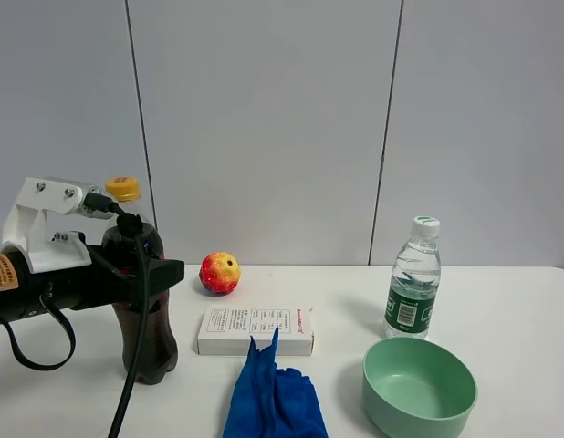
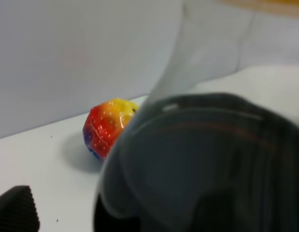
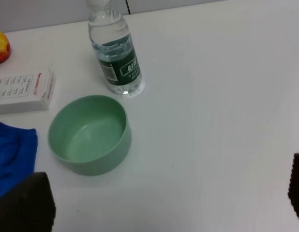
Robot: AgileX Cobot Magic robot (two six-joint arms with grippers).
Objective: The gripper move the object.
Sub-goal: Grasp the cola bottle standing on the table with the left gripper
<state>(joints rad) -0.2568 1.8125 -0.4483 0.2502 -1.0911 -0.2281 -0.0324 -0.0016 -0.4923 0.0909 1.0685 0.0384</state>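
Observation:
The cola bottle (image 1: 154,339), tall and clear with dark cola and a yellow-orange cap (image 1: 123,188), stands at the left of the white table (image 1: 501,310), leaning slightly. My left gripper (image 1: 159,271), black with a white bracket and an orange label band, is open around the bottle's middle. In the left wrist view the bottle (image 2: 202,159) fills the picture, blurred, with one black fingertip (image 2: 14,209) beside it. My right gripper (image 3: 159,203) is open and empty above the table's right part; it does not show in the exterior high view.
A red-yellow ball (image 1: 219,272) lies behind a white box (image 1: 255,330). A blue cloth (image 1: 271,394) lies at the front. A green bowl (image 1: 419,388) and a green-labelled water bottle (image 1: 413,290) stand on the right.

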